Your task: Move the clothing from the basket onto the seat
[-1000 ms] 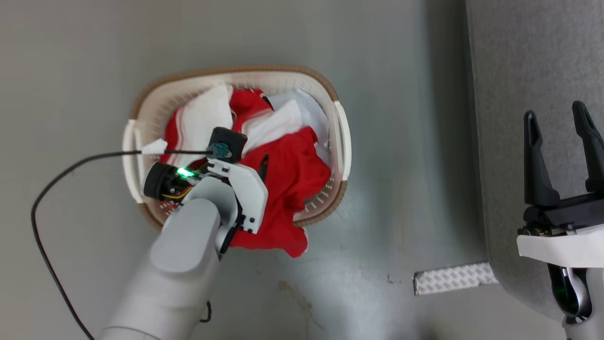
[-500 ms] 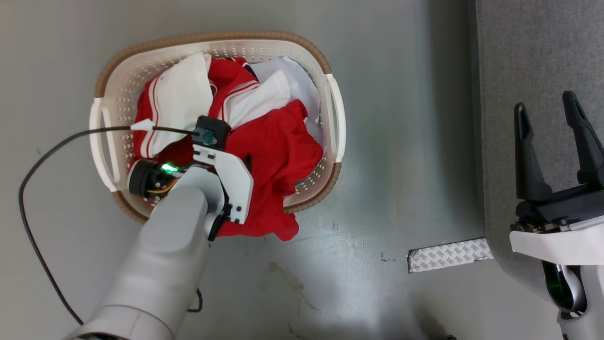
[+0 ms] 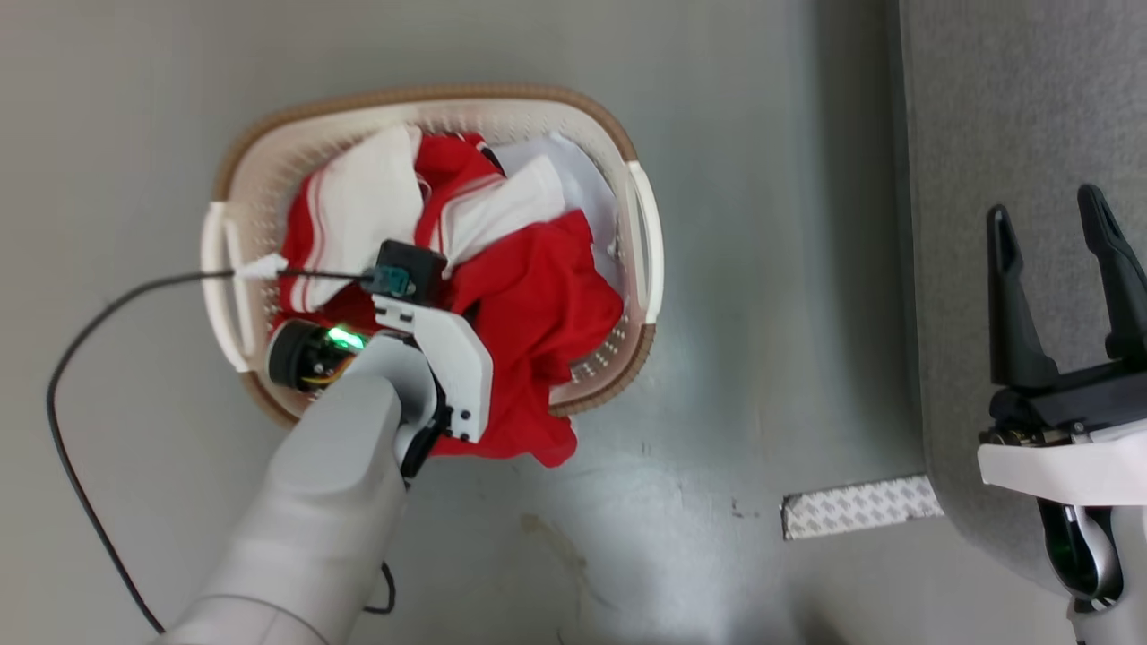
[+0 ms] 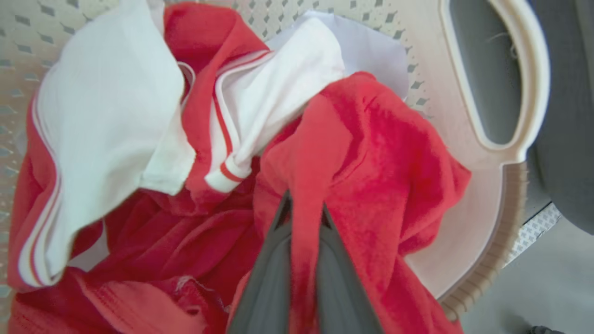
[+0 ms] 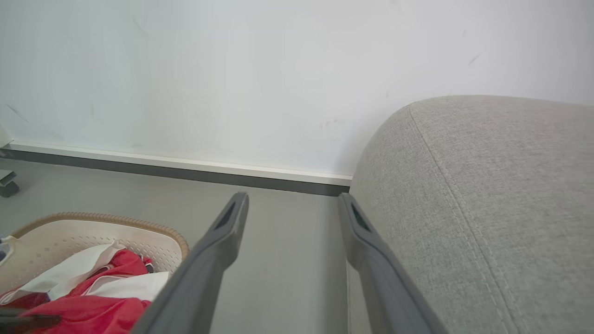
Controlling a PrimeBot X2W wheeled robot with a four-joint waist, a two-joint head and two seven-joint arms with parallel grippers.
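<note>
Left end effector (image 4: 305,207), apart a second ago, now clamped on red clothing (image 4: 371,153) inside the basket (image 3: 647,242): ready for lifting toward the seat (image 3: 1030,134).

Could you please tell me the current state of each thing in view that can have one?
left tool: shut on a fold of the red clothing.
right tool: open, holding nothing.
clothing: heaped in the basket, one red piece draped over its near rim.
basket: upright on the floor, loaded.
seat: no garment on the part in view.
</note>
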